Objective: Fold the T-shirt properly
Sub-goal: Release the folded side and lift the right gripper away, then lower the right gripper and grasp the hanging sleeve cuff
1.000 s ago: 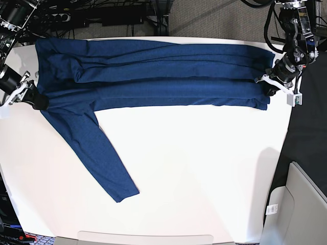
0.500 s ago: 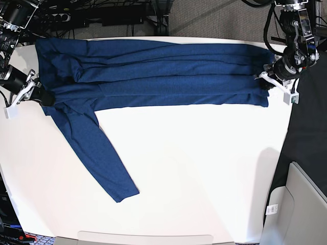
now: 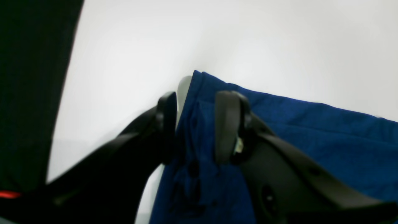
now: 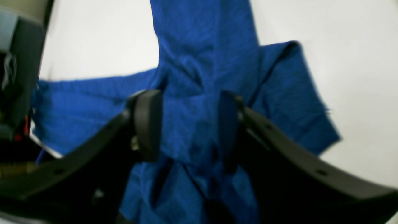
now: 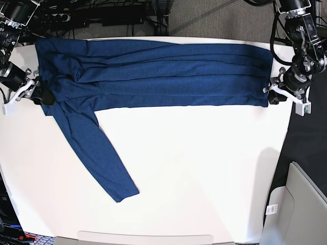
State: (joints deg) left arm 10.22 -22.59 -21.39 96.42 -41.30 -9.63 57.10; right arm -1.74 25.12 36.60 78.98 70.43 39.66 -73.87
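Seen from above: a dark navy long-sleeved T-shirt [image 5: 153,74] spread as a long band along the far side of a white tabletop [image 5: 194,168]. Long axis running side to side, almost the full width of the surface. One sleeve [image 5: 94,153] trailing off the band toward the near edge, slanting across bare white.

Right claw [image 5: 38,96] at the band's end on the picture's left, just beside where the sleeve leaves the body. From its wrist camera: black fingers [image 4: 147,124] parted wide, bunched blue cloth lying between them and not pinched, so apparently let go, though the blurred view hides whether the pads touch it. Cloth running away from this claw toward the middle of the tabletop.

Left claw [image 5: 274,94] at the opposite end, on the picture's right, at the near corner of the band. From its wrist camera: fingers [image 3: 228,124] partly apart, the folded corner of cloth passing between them, loose rather than clamped.

Each claw at its own end of the long axis, the band stretched between, neither nearer its middle. Trailing sleeve far closer to the right claw.

Edges: far hem close to the tabletop's back edge, both ends of the band close to the side edges, little spare room there. Broad open white surface on the near side, the likeliest room for any coming fold, with only the sleeve lying across part of it.
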